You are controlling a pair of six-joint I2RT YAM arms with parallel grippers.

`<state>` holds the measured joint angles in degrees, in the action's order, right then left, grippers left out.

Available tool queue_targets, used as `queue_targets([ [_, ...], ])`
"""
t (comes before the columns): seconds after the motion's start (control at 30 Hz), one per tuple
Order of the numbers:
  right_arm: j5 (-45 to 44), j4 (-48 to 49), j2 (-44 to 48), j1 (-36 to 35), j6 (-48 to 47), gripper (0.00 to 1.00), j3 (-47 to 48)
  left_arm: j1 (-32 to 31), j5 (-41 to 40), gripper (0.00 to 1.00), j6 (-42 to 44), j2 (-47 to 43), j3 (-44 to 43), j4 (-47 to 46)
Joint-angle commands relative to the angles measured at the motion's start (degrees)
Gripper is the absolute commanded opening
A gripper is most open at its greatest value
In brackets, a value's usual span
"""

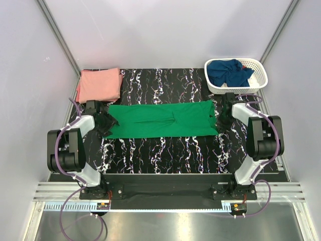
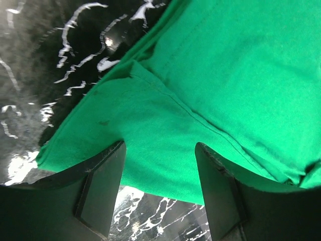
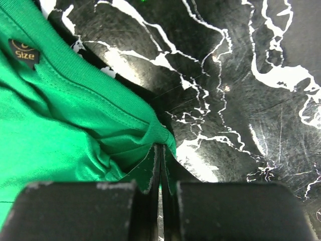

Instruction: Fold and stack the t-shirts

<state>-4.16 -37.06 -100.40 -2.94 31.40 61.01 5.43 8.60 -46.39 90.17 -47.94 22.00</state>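
Note:
The green t-shirt [image 1: 163,119] lies folded into a long strip across the middle of the black marbled table [image 1: 165,150]. My left gripper [image 1: 106,123] is open at the strip's left end; in the left wrist view [image 2: 159,150] the green cloth [image 2: 225,75] lies between and beyond the spread fingers [image 2: 103,186]. My right gripper [image 1: 220,118] is at the strip's right end, shut [image 3: 160,148] on the ribbed collar edge of the green cloth [image 3: 60,125]. The pink t-shirt [image 1: 99,84] lies folded at the back left. The navy t-shirt [image 1: 230,72] is bunched in the basket.
The white lattice basket [image 1: 261,83] stands at the back right corner, close behind my right arm. White walls enclose the table on three sides. A black size label [image 3: 23,52] shows inside the green collar.

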Motion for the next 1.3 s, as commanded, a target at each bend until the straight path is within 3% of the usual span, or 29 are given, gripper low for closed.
queue_targets([
  [0.0,-5.8,0.1,-0.8,1.7,-0.6,0.0,-2.0,0.4,-10.0,0.65,0.9,-0.6,-0.2,3.8],
  [0.23,-4.8,-0.6,1.7,2.5,-1.9,0.0,-2.0,0.4,-11.1,0.66,0.7,-2.6,0.0,4.8],
  [0.43,-2.0,-5.0,6.6,2.5,-3.0,0.0,2.2,-0.2,-8.9,0.66,0.7,-9.7,-0.5,5.8],
  [0.53,2.0,-7.0,8.9,2.5,-2.6,0.0,5.0,-0.2,-7.6,0.67,1.2,-12.3,-3.0,8.1],
  [0.67,13.7,-3.4,9.4,2.4,-2.0,0.0,3.9,-0.1,-7.6,0.67,1.5,-13.2,-4.7,9.1],
  [0.83,21.5,2.1,6.8,2.4,-1.7,0.0,0.3,-0.1,-8.0,0.67,2.4,-9.0,-4.8,6.8],
  [1.0,16.4,3.0,2.6,2.5,-1.2,0.0,-1.5,0.9,-7.3,0.67,3.2,-3.2,-5.7,8.9],
  [1.13,8.9,1.9,1.7,2.6,-2.0,0.0,-1.9,1.8,-11.9,0.68,2.8,-2.6,-2.9,8.1],
  [1.27,7.2,2.5,0.6,2.6,-3.3,0.0,-1.5,1.9,-15.1,0.67,2.3,-0.4,-2.0,9.0],
])
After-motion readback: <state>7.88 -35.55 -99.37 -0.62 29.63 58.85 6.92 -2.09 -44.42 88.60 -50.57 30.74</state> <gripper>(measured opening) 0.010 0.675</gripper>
